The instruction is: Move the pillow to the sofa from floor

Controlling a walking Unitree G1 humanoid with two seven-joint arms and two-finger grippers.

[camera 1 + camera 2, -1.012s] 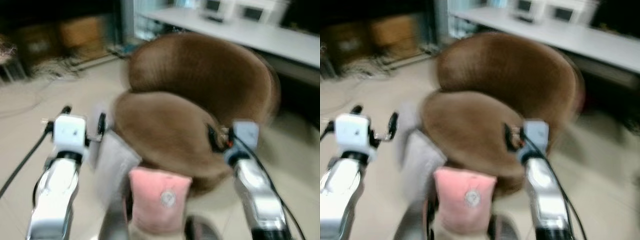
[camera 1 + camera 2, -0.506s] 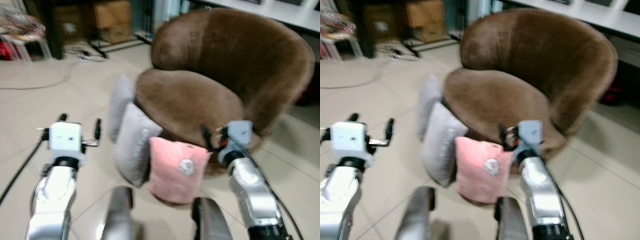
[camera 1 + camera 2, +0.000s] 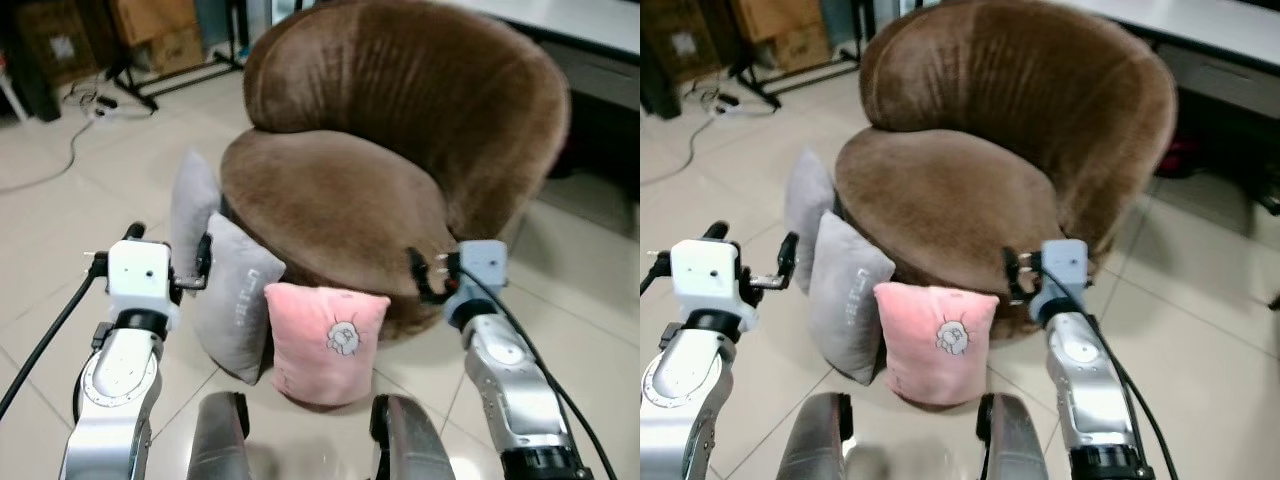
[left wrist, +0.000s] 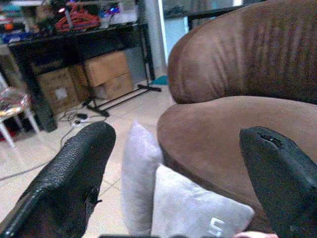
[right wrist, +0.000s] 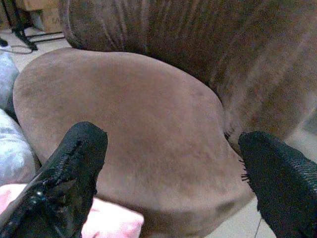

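With the pink pillow [image 3: 325, 342] standing on the floor [image 3: 60, 220] at lower centre against the brown sofa [image 3: 340, 200], left gripper [image 3: 168, 262] and right gripper [image 3: 428, 274], jaws wide, should descend to flank and squeeze it evenly.

- Floor [image 3: 40, 290] is laid with large pale glossy tiles; thin grout lines are seen.
- Cardboard boxes [image 3: 160, 30] are stacked at the far left, under a dark table [image 4: 74, 37].
- A black stand leg [image 3: 140, 85] and a pale cable [image 3: 60, 160] are spread on the tiles nearby.
- A long white counter [image 3: 590, 20] is set along the far right, with dark space beneath.
- Red clothes hangers are heaped on the dark table.
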